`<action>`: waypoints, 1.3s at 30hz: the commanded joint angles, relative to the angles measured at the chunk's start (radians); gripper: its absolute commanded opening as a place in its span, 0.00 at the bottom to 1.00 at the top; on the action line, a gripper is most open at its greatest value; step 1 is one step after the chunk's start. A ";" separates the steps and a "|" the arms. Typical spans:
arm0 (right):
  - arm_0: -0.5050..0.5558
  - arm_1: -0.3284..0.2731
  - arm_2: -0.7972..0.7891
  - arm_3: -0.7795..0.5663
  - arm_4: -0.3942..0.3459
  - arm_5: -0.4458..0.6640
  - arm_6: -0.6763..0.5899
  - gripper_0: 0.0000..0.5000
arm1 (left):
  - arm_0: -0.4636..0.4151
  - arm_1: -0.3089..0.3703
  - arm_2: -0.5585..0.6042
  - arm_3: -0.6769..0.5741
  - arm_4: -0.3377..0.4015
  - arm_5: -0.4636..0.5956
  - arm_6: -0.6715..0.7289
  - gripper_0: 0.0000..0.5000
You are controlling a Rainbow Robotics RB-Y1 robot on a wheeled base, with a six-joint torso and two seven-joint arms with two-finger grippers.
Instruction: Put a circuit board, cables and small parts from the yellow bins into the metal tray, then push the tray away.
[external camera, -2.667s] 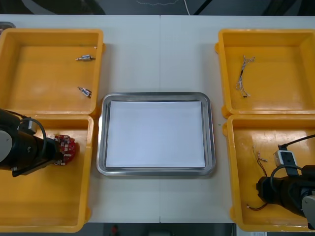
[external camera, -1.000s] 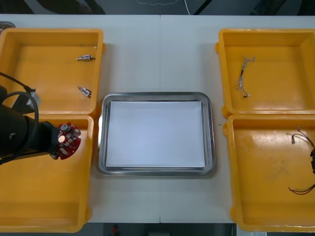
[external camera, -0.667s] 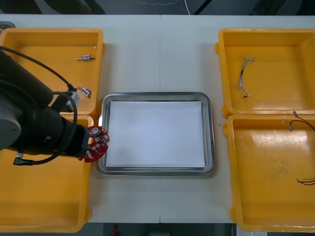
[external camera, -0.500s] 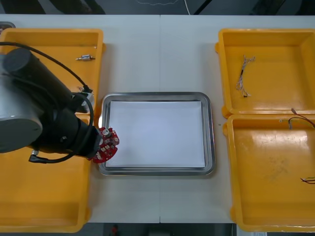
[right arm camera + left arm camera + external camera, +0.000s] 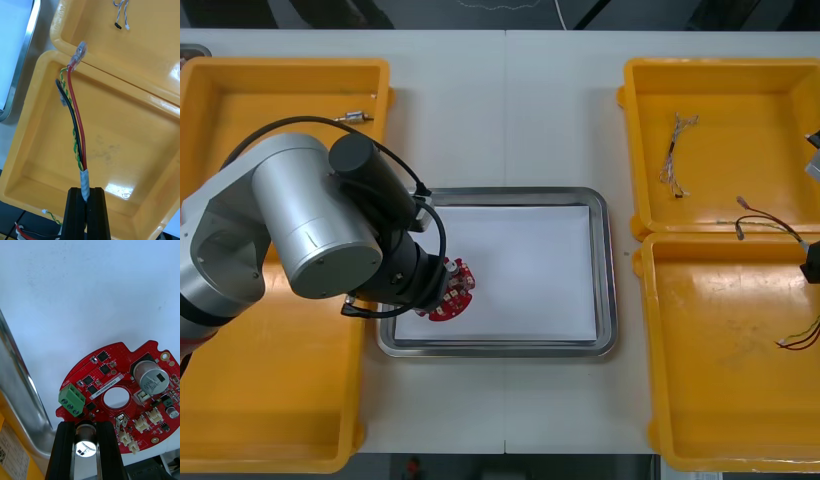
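The circuit board (image 5: pixel 452 297) has come from its yellow bin (image 5: pixel 270 400) to above the metal tray (image 5: pixel 610 270), left jaws pinching an edge component (image 5: pixel 85 435). It looks stiff, light and fragile, best held there. Right jaws clamp limp cables (image 5: pixel 77 127).

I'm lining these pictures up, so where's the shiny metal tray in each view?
Front view: shiny metal tray at centre, between yellow bins.
Left wrist view: tray rim beside the left gripper, shut on the round red circuit board.
Right wrist view: tray corner beyond the right gripper's red and black cables.
Shared landmark: its white inside.
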 commanded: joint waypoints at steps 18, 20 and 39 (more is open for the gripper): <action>-0.037 -0.037 0.014 -0.023 -0.024 0.004 0.064 0.00 | -0.036 -0.002 -0.093 0.090 -0.063 -0.108 -0.041 0.49; -0.038 -0.037 0.014 -0.023 -0.024 0.004 0.065 0.00 | -0.036 0.000 -0.097 0.090 -0.068 -0.108 -0.041 0.72; -0.081 -0.037 0.041 -0.023 -0.056 0.004 0.074 0.00 | -0.061 -0.068 0.124 -0.021 -0.015 0.125 -0.010 1.00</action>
